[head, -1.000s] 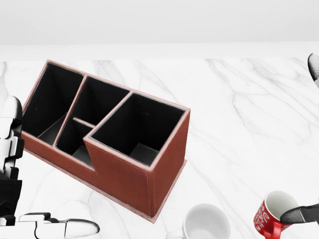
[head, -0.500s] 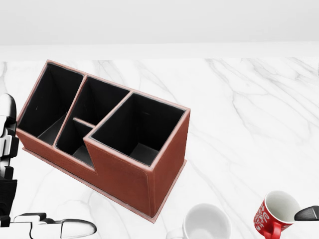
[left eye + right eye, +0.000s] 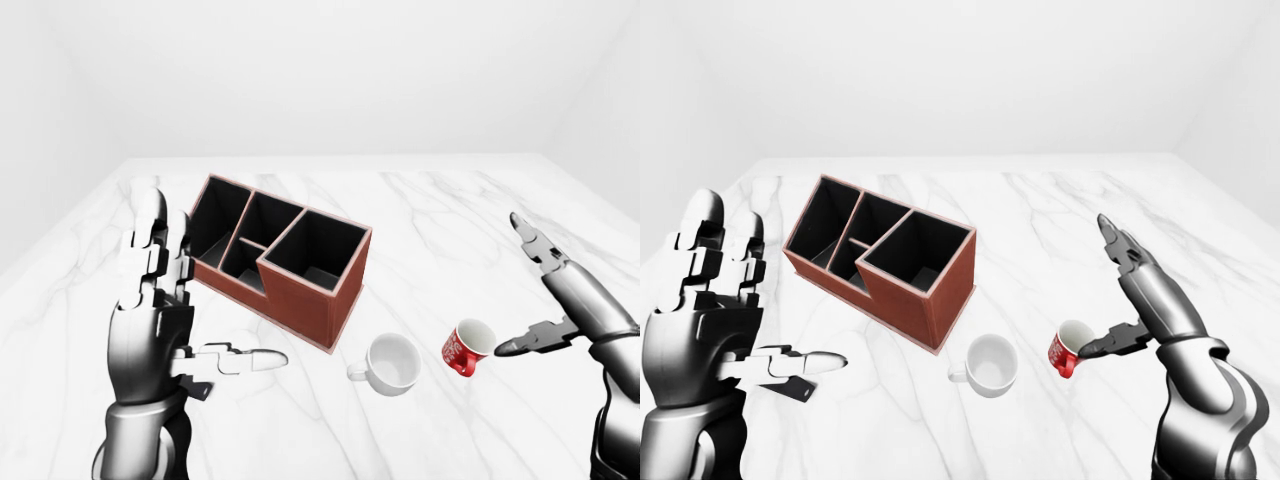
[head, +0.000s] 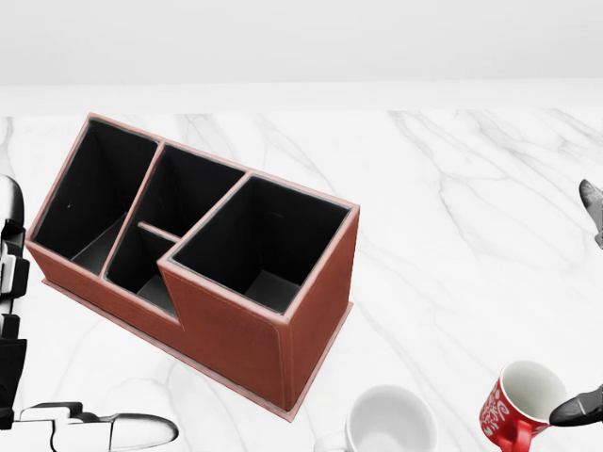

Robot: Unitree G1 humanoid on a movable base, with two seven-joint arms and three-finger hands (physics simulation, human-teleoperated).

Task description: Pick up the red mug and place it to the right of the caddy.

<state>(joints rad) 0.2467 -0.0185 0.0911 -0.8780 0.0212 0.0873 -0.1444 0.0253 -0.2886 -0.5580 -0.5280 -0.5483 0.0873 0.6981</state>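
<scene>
Red mug (image 3: 467,347) stands upright on the tabletop (image 3: 440,210) right of the caddy (image 3: 281,256), beyond a white mug (image 3: 392,363); right hand (image 3: 556,290), fingers spread, thumb at its rim to grasp; left hand (image 3: 155,300) idle, fingers spread.

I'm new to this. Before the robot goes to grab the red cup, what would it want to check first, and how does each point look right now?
1. Red mug in view and unobstructed: ok.
2. Mug standing straight: ok, it looks upright.
3. Right hand open for a grasp: ok, fingers spread; one fingertip reaches the rim.
4. Fingers closed round the mug: not ok, not yet.
5. Marble table right of the caddy free for placing: ok, though the white mug sits nearby, lower in the left-eye view.
6. Left hand out of the way: ok, open, left of the caddy.
</scene>
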